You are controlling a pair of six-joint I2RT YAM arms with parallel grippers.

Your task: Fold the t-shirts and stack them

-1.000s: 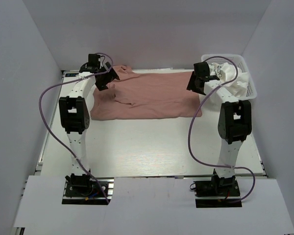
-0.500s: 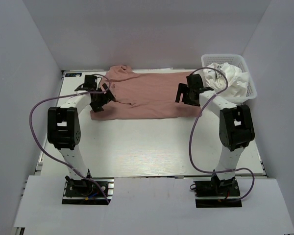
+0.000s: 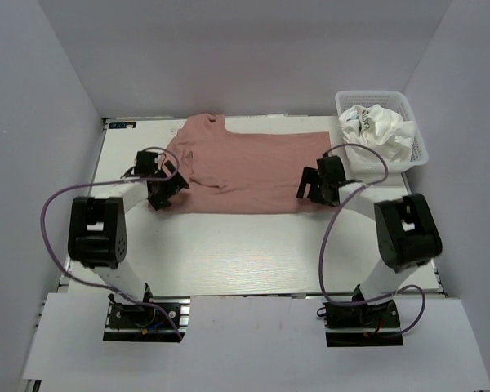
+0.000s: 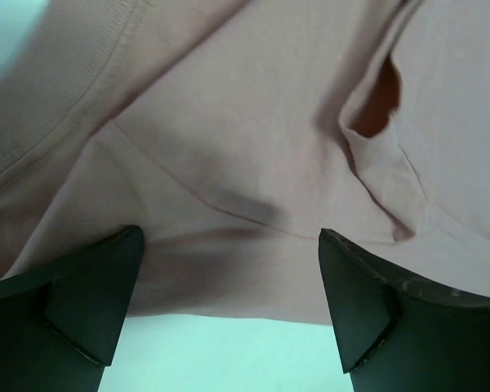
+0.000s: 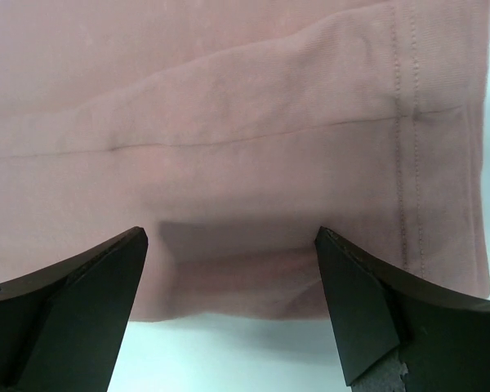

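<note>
Pressing on the near edge of the pink t-shirt (image 3: 245,167), left fingers (image 4: 82,286) and right fingers (image 5: 367,302) both spread, pinching nothing. Seemingly one fold laid on the surface (image 3: 253,245); more folds left, white t-shirts (image 3: 380,131) heaped in the basket (image 3: 374,95).

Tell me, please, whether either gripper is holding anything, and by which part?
Nothing is held. The left gripper and right gripper are both open, their fingers spread at the near edge of the pink shirt.

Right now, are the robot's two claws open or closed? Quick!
Left gripper: open, holding nothing, on the pink t-shirt.
Right gripper: open, holding nothing, on the same shirt.
</note>
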